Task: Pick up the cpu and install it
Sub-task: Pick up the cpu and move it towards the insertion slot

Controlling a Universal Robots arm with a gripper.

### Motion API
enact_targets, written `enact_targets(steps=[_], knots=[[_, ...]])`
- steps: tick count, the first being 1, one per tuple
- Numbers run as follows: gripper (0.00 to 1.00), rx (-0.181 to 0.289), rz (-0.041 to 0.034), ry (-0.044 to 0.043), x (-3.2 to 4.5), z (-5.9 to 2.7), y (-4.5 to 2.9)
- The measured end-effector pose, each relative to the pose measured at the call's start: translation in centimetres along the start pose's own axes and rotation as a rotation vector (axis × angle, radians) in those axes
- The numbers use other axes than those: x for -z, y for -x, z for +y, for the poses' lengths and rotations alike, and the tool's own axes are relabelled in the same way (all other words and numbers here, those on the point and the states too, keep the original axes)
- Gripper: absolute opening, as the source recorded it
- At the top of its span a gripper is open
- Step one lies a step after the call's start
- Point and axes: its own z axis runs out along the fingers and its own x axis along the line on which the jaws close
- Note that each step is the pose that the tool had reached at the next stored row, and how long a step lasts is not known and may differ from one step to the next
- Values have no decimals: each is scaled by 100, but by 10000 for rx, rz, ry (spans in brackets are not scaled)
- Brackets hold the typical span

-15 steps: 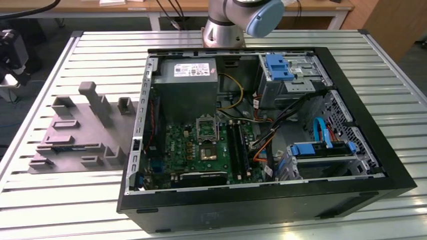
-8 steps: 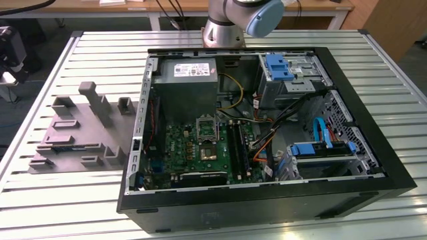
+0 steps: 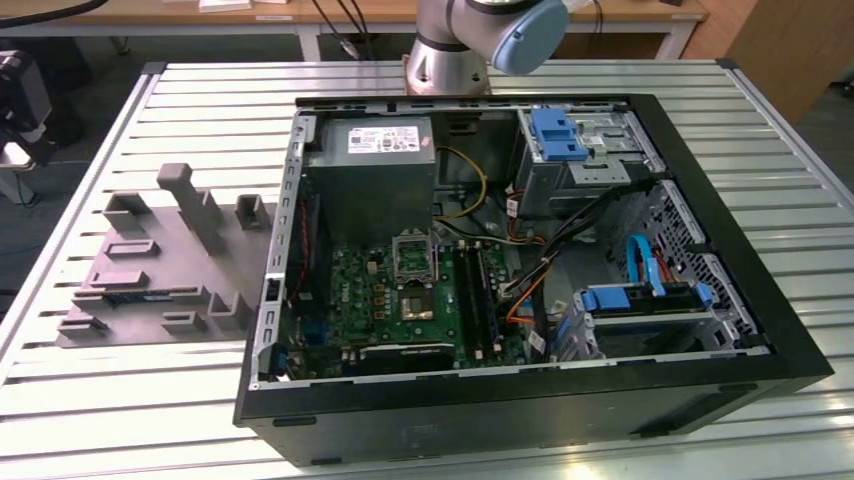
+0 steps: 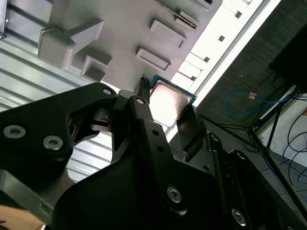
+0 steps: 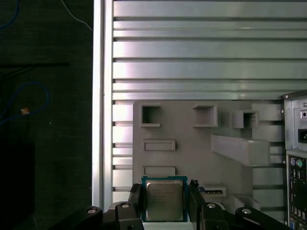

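In the exterior view, the open computer case lies on its side on the slatted metal table, with the arm rising at 12 o'clock from it. The grey tray of moulded blocks sits on the table at 9 o'clock from the case, just beside its wall. Inside the case, the green motherboard fills the 7 o'clock part and the grey power supply the 11 o'clock corner. In the first wrist view, the gripper is closed on the cpu, whose pale metal top faces the camera. 2 black fingers press against 2 opposite edges of the chip. Beyond it lie the tray, the table slats and 1 corner of the case. The chip looks large against the tray pockets, so it hangs clear above them. In the second wrist view, the gripper again clamps the cpu between its fingers, with the tray behind it.
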Motion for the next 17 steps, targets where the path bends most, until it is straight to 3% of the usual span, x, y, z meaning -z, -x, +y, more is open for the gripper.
enact_targets(steps=[7, 17], knots=[[47, 0, 2, -1, 33, 2, 1], [47, 0, 0, 0, 184, 10, 3]])
